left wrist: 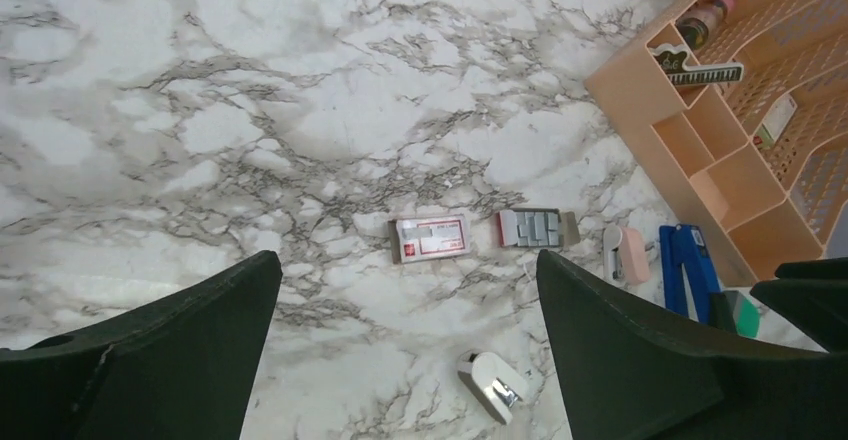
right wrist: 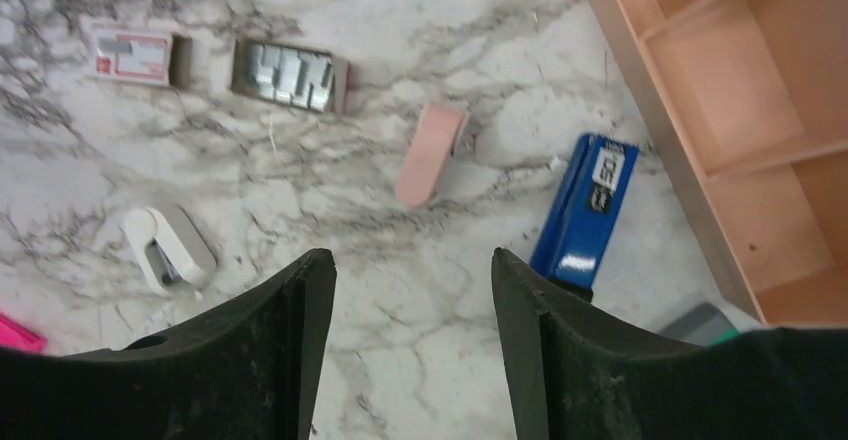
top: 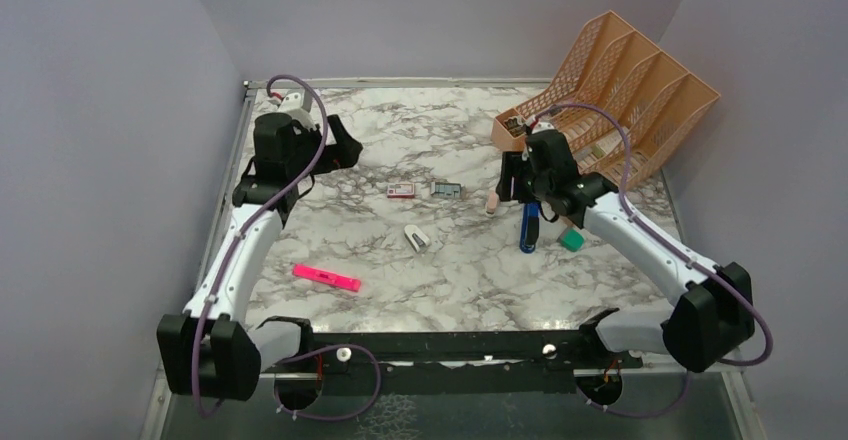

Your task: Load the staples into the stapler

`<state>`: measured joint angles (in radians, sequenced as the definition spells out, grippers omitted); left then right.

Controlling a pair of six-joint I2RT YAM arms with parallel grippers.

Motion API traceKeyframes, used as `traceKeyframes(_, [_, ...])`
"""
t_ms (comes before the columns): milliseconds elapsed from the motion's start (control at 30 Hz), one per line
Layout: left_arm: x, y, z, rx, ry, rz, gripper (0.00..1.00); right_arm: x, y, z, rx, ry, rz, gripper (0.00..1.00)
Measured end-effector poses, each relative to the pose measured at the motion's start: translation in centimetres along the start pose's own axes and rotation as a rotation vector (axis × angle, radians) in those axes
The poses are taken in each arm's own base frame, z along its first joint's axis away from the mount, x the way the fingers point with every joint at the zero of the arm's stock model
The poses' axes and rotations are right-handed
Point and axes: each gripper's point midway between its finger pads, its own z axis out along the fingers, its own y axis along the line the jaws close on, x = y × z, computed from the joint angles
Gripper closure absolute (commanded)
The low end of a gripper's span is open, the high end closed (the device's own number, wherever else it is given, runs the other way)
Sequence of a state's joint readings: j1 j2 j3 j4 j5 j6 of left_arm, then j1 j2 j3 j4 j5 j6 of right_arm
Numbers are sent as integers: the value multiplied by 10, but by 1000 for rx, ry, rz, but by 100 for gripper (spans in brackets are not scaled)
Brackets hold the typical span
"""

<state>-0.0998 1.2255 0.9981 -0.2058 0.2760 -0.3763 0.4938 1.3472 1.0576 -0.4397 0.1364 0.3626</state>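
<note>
The marble table (top: 470, 280) fills my view, and the peach desk organizer (top: 640, 100) stands at its far right corner. My left arm (top: 240, 250) runs up the left edge with its wrist raised near the far left. My left claw (left wrist: 408, 270) is spread as wide as it goes, holds nothing and hangs over bare marble. My right arm (top: 640, 240) reaches in from the right, and its wrist is just in front of the organizer. My right claw (right wrist: 410, 260) is parted and empty too, well above the tabletop.

The blue stapler (right wrist: 585, 210) lies beside my right claw, close to the organizer's base. The pink highlighter (top: 326, 277) lies apart on the near left. At mid-table the red-and-white box (left wrist: 430, 239) sits just left of the staples (left wrist: 535, 228), a grey block in an open brown tray. Neither claw touches them. A small pink stapler-like piece (right wrist: 428, 155) lies between the tray and the blue stapler, and a small white one (right wrist: 165, 248) lies nearer me. A green block (top: 571, 240) sits by my right arm.
</note>
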Motion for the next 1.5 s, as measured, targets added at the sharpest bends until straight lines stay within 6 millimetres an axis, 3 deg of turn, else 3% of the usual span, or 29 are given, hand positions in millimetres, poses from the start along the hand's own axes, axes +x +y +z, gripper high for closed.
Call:
traceKeyframes(100, [3,1,-26,-22,-24,53,1,24,-12,-16,8,22,-3,31])
traceKeyframes(367, [70,15,-48,-39,113,22,1,68,-38,-48,67,44,79,30])
traceKeyframes(633, [83,-13,-64,106,95,-67,6,96,-58,-47,178,102,157,35])
traceKeyframes(867, [101,-34,-62,254,142,-128,3,110,-71,-41,301,177,206,35])
traceKeyframes(1033, [108,-42,-54,301,181,-146,1,115,-72,-35,318,199,216,42])
traceKeyframes(1267, [137,-45,-45,315,254,-166,7,130,-75,-17,352,266,193,63])
traceKeyframes(1500, [175,-63,-30,313,367,-161,13,127,-73,-7,338,253,175,77])
